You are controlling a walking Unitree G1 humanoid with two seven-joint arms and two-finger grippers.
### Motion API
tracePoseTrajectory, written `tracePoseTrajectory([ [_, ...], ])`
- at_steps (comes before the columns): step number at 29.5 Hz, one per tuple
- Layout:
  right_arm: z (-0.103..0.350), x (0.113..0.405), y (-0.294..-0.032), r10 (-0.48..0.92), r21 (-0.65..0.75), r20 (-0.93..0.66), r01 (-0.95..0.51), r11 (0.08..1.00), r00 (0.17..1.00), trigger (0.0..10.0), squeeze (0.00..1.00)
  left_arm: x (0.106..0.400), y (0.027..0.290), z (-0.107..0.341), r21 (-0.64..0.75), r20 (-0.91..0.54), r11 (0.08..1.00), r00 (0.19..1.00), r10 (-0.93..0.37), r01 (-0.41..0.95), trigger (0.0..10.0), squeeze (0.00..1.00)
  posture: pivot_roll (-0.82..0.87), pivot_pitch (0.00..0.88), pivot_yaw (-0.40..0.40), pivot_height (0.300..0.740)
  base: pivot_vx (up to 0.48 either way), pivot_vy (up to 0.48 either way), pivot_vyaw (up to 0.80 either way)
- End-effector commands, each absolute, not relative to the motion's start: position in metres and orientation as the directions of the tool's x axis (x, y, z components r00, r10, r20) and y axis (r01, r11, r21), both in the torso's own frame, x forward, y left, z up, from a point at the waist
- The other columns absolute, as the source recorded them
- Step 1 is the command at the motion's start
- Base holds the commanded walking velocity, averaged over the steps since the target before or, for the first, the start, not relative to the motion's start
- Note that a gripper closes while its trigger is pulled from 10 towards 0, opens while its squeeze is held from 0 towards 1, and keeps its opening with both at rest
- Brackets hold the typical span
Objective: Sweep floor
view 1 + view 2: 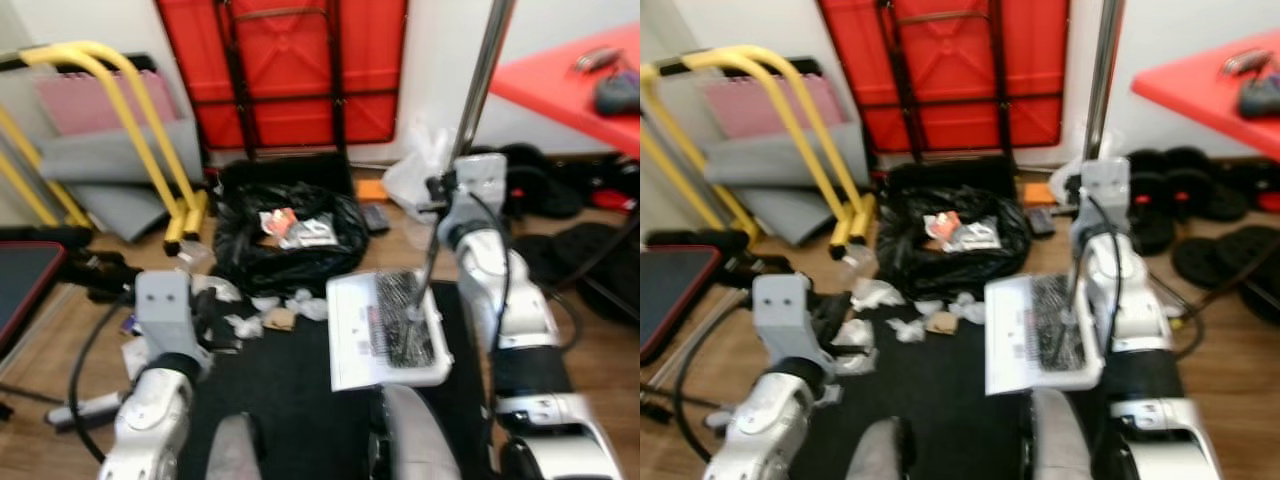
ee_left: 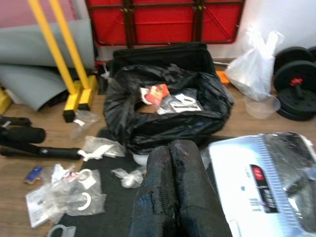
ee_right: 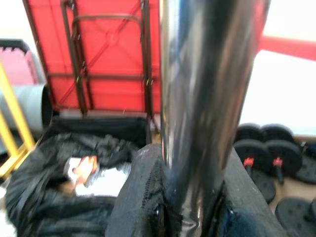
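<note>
Right gripper (image 3: 190, 197) clamps the upright metal broom handle (image 1: 480, 90), keeping its bristles (image 1: 405, 320) resting on the white dustpan (image 1: 385, 330), right of the black rubbish bag (image 1: 290, 235). Left gripper (image 2: 175, 192), apparently closed and empty, hovers near scattered wrappers (image 1: 260, 315).

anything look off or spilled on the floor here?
Yes. Crumpled scraps of plastic and paper lie scattered on the floor and the edge of the black mat, outside the black rubbish bag. The white dustpan beside them holds only the brush. The right gripper grips the metal pole.
</note>
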State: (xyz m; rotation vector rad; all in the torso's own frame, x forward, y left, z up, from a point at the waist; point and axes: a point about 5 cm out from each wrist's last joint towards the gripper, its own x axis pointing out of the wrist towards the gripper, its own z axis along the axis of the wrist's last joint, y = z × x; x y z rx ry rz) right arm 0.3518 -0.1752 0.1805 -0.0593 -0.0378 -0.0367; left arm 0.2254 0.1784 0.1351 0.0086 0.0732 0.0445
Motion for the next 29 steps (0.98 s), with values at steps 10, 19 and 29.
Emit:
tracePoseTrajectory([
  [10,0.198,0.369,-0.164,-0.017,-0.038,0.156,0.023,0.999,0.988,10.0,0.0,0.221,0.178,0.136,0.021,-0.079,0.999,0.996,0.04,-0.039,10.0,0.0,-0.06,0.112,-0.037,0.53,0.0,0.0,0.0],
  [19,0.192,0.376,-0.156,-0.007,-0.014,0.149,0.01,1.0,0.989,10.0,0.0,0.218,0.176,0.136,0.021,-0.082,0.999,0.996,0.036,-0.034,10.0,0.0,-0.05,0.124,-0.041,0.495,0.0,0.0,0.0],
  [29,0.173,0.381,-0.157,-0.008,-0.003,0.1,0.008,1.0,0.995,10.0,0.0,0.212,0.176,0.137,0.024,-0.089,0.999,0.995,0.04,-0.038,10.0,0.0,-0.04,0.15,-0.043,0.455,0.0,0.0,0.0],
])
